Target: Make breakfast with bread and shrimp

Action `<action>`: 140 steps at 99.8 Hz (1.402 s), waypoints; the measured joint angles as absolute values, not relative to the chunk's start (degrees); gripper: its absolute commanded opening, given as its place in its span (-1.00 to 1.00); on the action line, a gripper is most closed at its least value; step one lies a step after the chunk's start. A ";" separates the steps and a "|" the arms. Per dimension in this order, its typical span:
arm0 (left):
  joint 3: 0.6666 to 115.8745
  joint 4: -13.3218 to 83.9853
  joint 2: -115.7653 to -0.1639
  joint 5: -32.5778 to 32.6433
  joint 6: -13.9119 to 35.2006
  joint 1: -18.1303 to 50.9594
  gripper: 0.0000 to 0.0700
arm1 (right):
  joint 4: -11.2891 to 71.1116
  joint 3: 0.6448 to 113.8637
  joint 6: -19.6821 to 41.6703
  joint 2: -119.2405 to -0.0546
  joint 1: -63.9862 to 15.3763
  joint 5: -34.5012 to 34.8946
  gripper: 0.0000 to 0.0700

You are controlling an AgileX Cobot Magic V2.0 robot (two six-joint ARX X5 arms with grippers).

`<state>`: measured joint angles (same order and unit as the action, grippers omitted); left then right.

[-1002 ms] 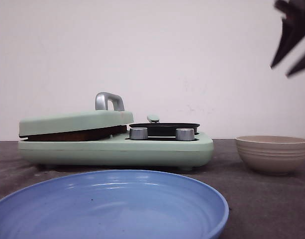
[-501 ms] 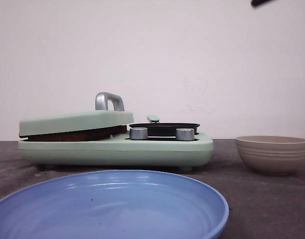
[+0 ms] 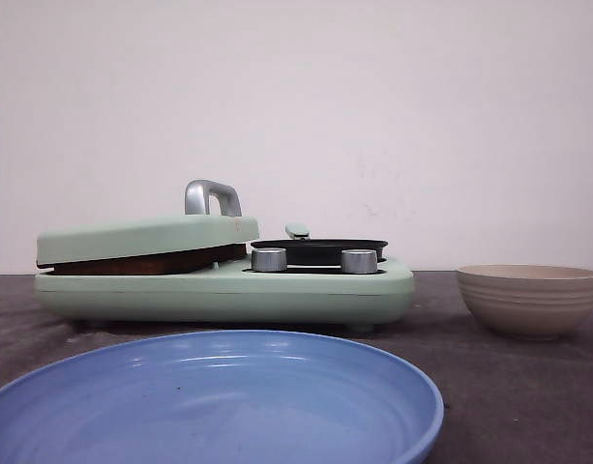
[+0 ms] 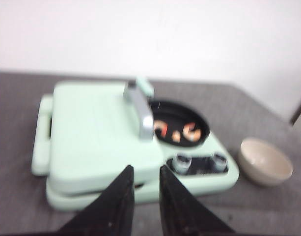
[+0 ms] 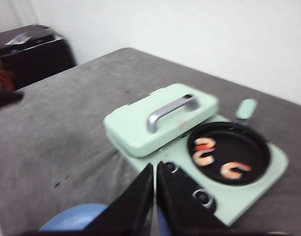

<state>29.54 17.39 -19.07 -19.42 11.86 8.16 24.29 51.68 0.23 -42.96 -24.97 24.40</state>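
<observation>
Three small orange-and-white shrimp (image 4: 176, 132) lie in the round black pan (image 4: 199, 121) on the mint-green breakfast maker (image 3: 228, 292); they also show in the right wrist view (image 5: 205, 150). The maker's lid (image 3: 141, 238) with its metal handle (image 3: 211, 196) is down. A dark brown strip (image 3: 141, 262) shows under the lid; no bread slice is plainly seen. My left gripper (image 4: 146, 168) hovers above the maker's front edge, jaws slightly apart and empty. My right gripper (image 5: 155, 165) hovers high above the knobs, jaws closed and empty. Neither gripper shows in the front view.
A beige ribbed bowl (image 3: 528, 300) stands to the right of the maker and looks empty in the left wrist view (image 4: 265, 162). A blue plate (image 3: 209, 406) lies at the table's front. Two metal knobs (image 3: 269, 259) sit on the maker's front. A dark cabinet (image 5: 27, 54) stands beyond the table.
My right gripper, seen at the front view's upper right a second ago, has risen out of that view. Nothing on the table has moved.
</observation>
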 measured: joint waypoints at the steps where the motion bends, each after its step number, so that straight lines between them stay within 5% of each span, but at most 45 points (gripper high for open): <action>1: 29.26 17.37 -19.03 -19.42 11.97 8.16 -1.00 | 23.73 50.81 0.25 -42.74 -25.19 24.10 -1.00; 29: 18.57 11.31 -12.78 -13.96 18.26 8.16 -1.00 | 12.40 31.79 1.96 -37.54 -27.40 21.15 -1.00; 65: 14.41 20.78 -4.58 -12.21 19.49 8.16 -1.00 | 9.91 23.64 2.20 -34.85 -27.46 22.46 -1.00; 140: 14.41 26.76 -0.36 -10.46 29.19 8.16 -1.00 | 6.68 22.30 5.32 -34.15 -27.66 19.25 -1.00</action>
